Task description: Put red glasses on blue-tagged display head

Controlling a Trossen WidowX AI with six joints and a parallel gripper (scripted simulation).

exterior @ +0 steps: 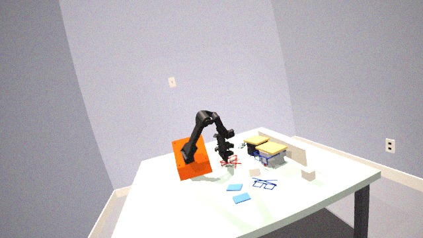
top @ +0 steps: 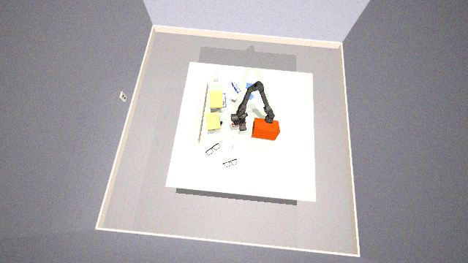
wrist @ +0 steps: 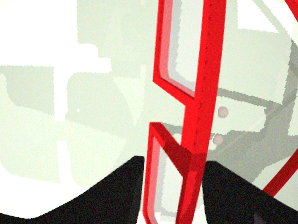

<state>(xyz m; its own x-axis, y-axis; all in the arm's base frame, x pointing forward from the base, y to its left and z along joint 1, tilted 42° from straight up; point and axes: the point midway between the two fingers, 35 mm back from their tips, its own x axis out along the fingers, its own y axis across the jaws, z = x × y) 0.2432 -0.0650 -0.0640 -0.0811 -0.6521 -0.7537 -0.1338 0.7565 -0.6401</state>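
Note:
The red glasses [top: 233, 126] [exterior: 230, 160] [wrist: 200, 100] are on the table, in front of the orange base, with their temples crossing. My gripper [exterior: 227, 160] [wrist: 173, 168] is partly open and points down, one finger on each side of the front frame at one lens; gaps show beside the frame in the wrist view. A dark head [exterior: 252, 149] and a grey head [exterior: 278, 159] stand beyond, each under a flat yellow top. Blue glasses [exterior: 261, 158] are on the grey head. I cannot make out which head has the blue tag.
An upright panel [exterior: 297, 153] stands behind the heads. Loose blue glasses [top: 235, 88], two black pairs [top: 213, 149] [top: 230, 163], two blue cards [exterior: 234, 187] [exterior: 241, 198] and pale blocks [exterior: 254, 172] [exterior: 308, 174] lie around. The orange base [top: 266, 129] [exterior: 192, 155] carries the arm.

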